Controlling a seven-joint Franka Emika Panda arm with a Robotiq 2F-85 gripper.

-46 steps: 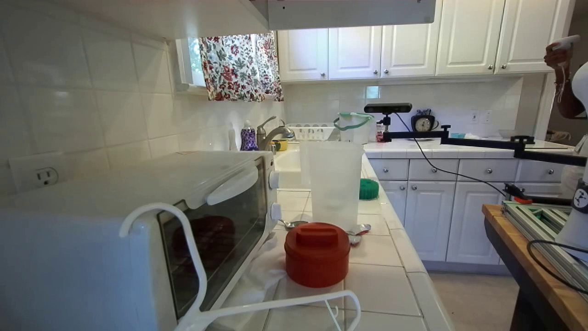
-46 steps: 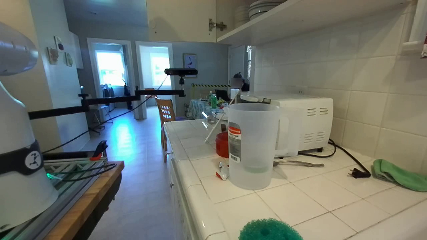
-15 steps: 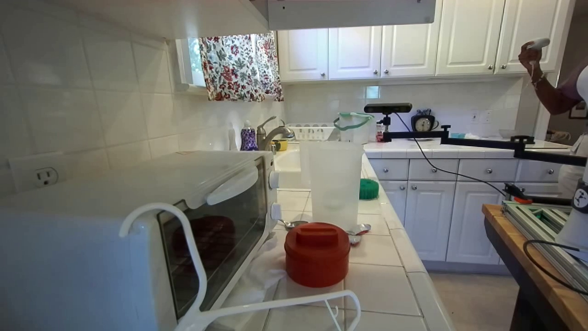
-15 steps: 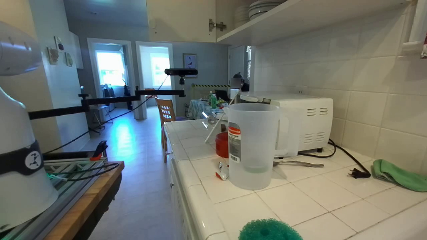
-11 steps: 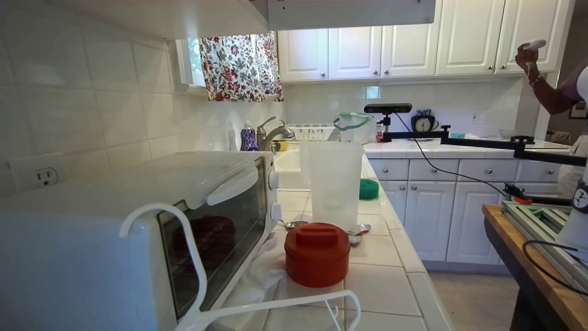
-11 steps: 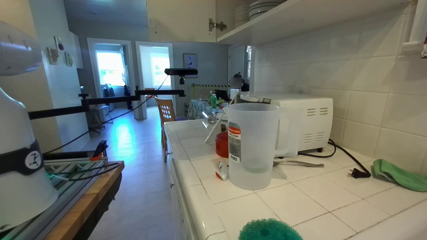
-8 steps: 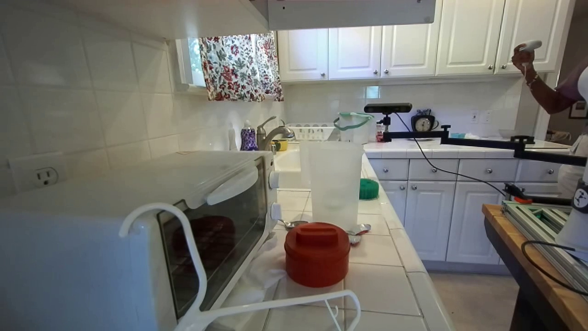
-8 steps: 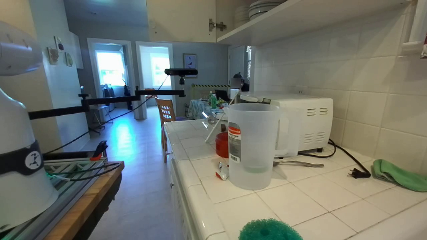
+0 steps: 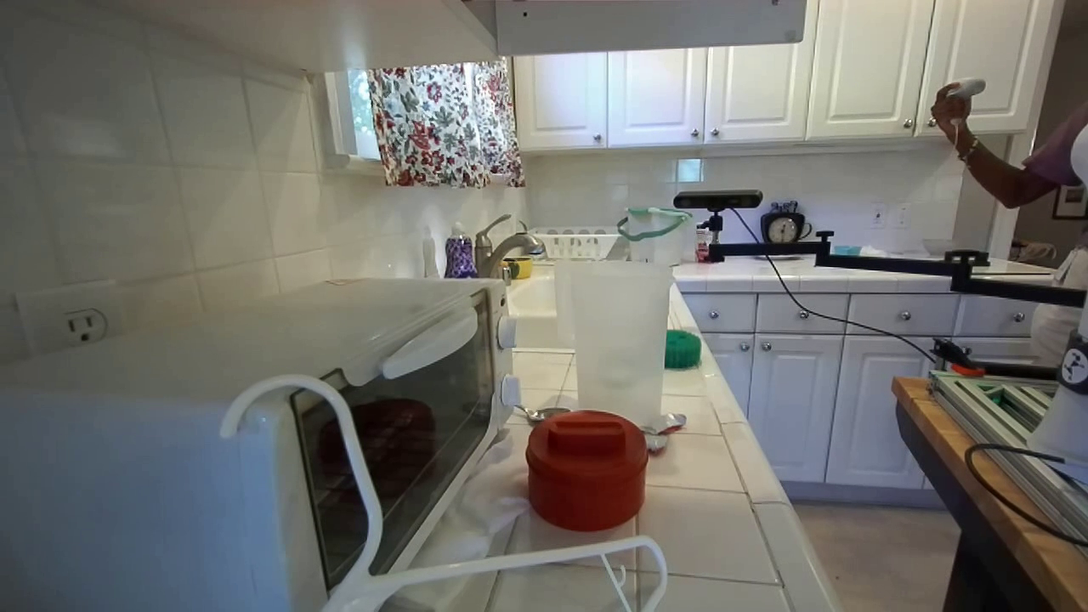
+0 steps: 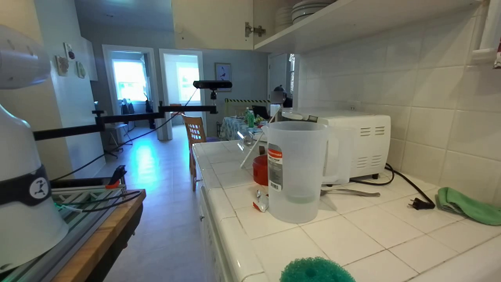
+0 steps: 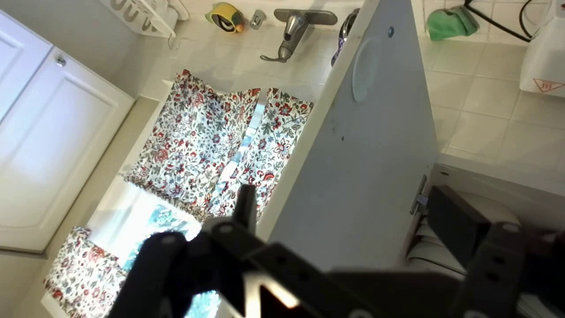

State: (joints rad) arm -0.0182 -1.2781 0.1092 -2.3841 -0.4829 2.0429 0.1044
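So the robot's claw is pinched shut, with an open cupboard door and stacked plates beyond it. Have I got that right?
Not quite: the gripper is open, not pinched shut. The wrist view shows its fingers standing well apart, with the open cupboard door and stacked plates beyond, as you say.

In an exterior view, a pitcher (image 10: 295, 168) stands on the counter (image 10: 375, 235), with a scrubber (image 10: 317, 271) before it, a container (image 10: 260, 171) behind it to the left, a toaster oven (image 10: 370, 147) behind it to the right, and a cloth (image 10: 465, 205) farther right; overhead, plates (image 10: 311, 9) sit on a shelf (image 10: 360, 29). In an exterior view, the sink (image 9: 534, 316) lies behind the pitcher, with a faucet (image 9: 514, 246) at its left. In the wrist view, a cabinet door (image 11: 353, 154) lies between the curtains (image 11: 198, 145), at left, and the cabinet (image 11: 499, 179), at lower right.
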